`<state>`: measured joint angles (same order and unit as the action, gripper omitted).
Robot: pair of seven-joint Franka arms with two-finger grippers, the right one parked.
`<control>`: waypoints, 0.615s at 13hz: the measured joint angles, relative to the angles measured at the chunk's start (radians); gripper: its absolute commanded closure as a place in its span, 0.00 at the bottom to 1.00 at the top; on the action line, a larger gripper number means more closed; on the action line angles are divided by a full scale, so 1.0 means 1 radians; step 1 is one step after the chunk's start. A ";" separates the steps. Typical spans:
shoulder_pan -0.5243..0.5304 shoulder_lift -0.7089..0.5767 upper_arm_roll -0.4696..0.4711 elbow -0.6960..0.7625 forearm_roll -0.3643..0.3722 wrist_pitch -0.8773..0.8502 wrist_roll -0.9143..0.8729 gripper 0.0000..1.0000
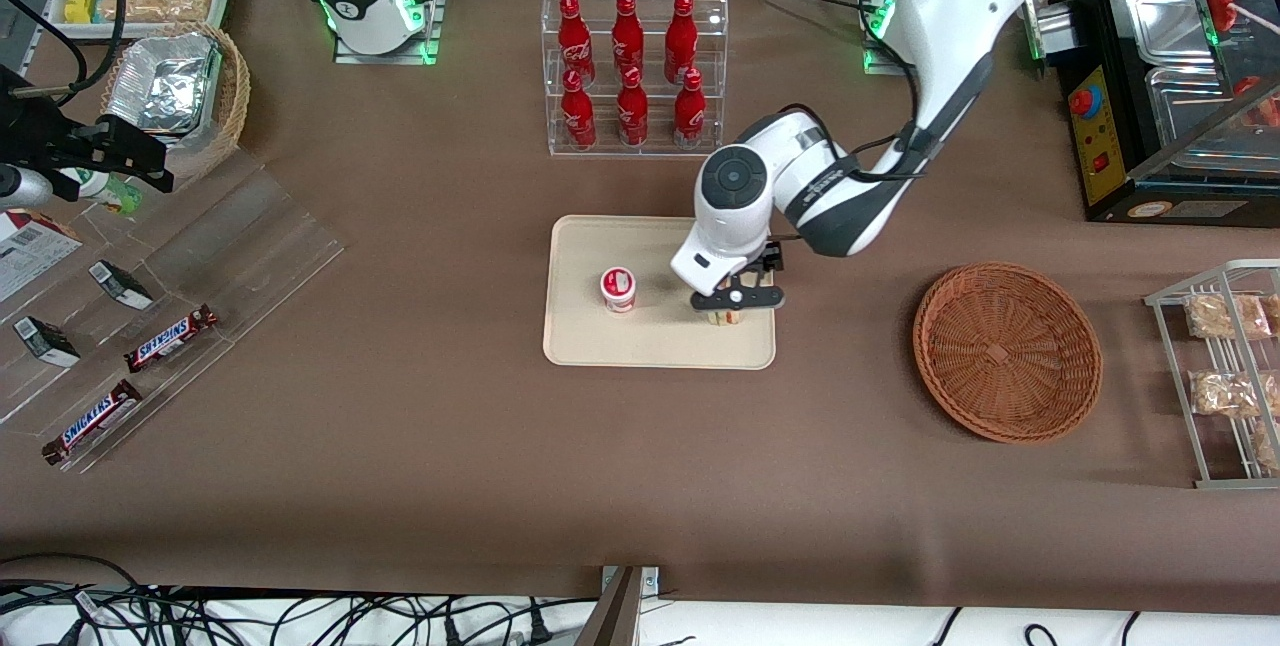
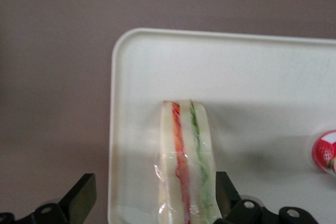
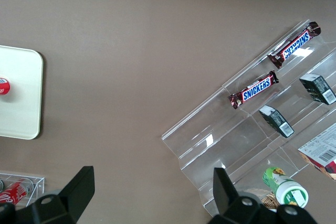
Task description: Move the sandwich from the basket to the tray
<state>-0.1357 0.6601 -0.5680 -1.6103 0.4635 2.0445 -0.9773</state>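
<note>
Straddling sandwich (image 2: 185, 166) on tray (image 1: 580, 326): open pincer (image 1: 728, 310).

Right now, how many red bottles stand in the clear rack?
6: three on the upper step, three on the lower step, farther from the camera than the tray, where the open gripper releases the sandwich.
</note>
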 measured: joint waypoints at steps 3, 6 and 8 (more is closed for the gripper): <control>0.064 -0.072 -0.001 0.112 0.000 -0.171 0.000 0.00; 0.105 -0.093 -0.005 0.219 -0.003 -0.291 0.001 0.00; 0.138 -0.101 -0.007 0.251 -0.027 -0.307 0.022 0.00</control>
<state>0.0026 0.5589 -0.5751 -1.3590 0.4366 1.7374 -0.9549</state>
